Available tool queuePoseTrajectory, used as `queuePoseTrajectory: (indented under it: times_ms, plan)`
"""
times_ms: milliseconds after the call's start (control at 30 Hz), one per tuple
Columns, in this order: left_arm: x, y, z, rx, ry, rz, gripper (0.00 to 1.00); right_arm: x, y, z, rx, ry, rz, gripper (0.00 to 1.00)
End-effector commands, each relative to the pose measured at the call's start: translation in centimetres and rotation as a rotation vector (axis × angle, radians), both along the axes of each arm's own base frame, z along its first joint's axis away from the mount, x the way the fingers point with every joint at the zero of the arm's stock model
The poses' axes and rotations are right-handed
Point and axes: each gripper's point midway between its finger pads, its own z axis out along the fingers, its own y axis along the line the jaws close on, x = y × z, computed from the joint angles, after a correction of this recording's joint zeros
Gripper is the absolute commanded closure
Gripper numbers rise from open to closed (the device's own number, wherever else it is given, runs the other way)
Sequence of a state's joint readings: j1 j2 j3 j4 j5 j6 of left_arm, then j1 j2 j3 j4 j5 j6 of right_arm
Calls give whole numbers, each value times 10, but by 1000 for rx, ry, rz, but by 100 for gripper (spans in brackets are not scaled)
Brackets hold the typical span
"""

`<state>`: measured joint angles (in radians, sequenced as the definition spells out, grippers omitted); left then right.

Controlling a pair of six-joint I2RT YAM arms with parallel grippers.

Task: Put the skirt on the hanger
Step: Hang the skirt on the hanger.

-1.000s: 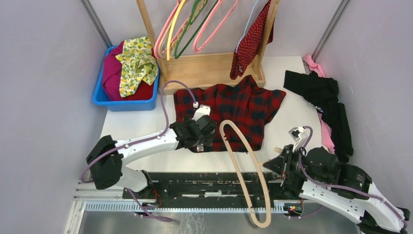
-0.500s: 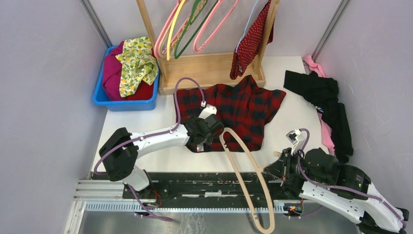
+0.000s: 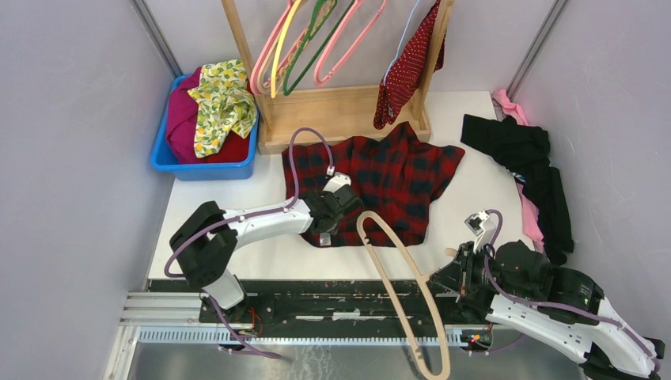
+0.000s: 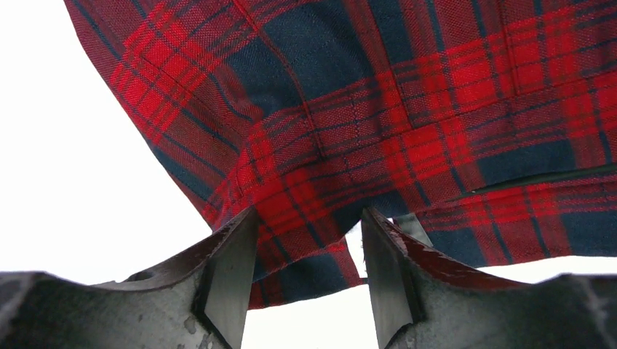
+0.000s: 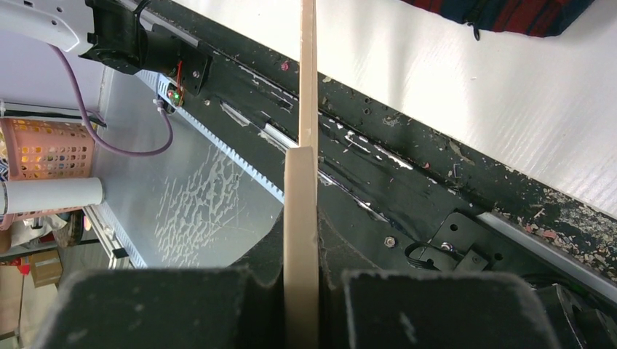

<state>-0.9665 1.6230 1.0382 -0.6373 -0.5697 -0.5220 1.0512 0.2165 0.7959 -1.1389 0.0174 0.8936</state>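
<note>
The dark-red polka-dot skirt [image 3: 406,67] hangs at the right end of the wooden rack, with the thin lilac-blue hanger [image 3: 401,36] running up along it. Both are far from my grippers. My left gripper [image 3: 336,207] is open, its jaws [image 4: 309,225] on either side of the near hem corner of the red-and-black plaid garment [image 3: 396,178], seen close in the left wrist view [image 4: 407,94]. My right gripper [image 3: 443,273] is shut [image 5: 300,273] on the curved pale wooden hanger [image 3: 396,261], which runs up from the jaws [image 5: 307,87].
A blue bin [image 3: 170,158] with magenta and lemon-print cloth stands at the back left. The wooden rack [image 3: 340,119] holds pink, yellow and green hangers [image 3: 348,47]. Black clothes [image 3: 530,166] and a pink cloth [image 3: 506,103] lie at the right. A black rail [image 3: 332,301] runs along the near edge.
My left arm has come down, so the open gripper sits at the plaid hem. The wooden hanger in my right gripper has shifted slightly towards the near edge.
</note>
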Motion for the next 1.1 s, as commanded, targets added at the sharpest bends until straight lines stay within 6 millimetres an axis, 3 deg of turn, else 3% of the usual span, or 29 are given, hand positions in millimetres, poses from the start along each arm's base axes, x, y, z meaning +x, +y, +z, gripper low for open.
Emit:
queuePoseTrajectory:
  times_ms: [0,233,367,667,767,933,1000,1067]
  plan:
    - [6,4,-1,26,-7,-3,34,-1,5,16,63,-23,15,98]
    - [-1,-8,10,-42,27,-63,14,0,9,12,63,-14,17,98]
    - [-6,-14,12,-76,56,-97,12,1,10,12,68,-14,15,98]
    - [7,1,2,57,27,-60,13,1,10,10,67,-5,7,99]
    - [10,5,0,80,23,-49,28,1,10,9,65,-1,6,98]
    - [16,11,1,101,11,-32,71,1,11,9,68,-1,6,98]
    - [17,10,6,89,3,-29,78,2,12,7,66,3,3,98]
    - [17,7,13,61,-8,-24,92,1,14,6,68,7,7,98]
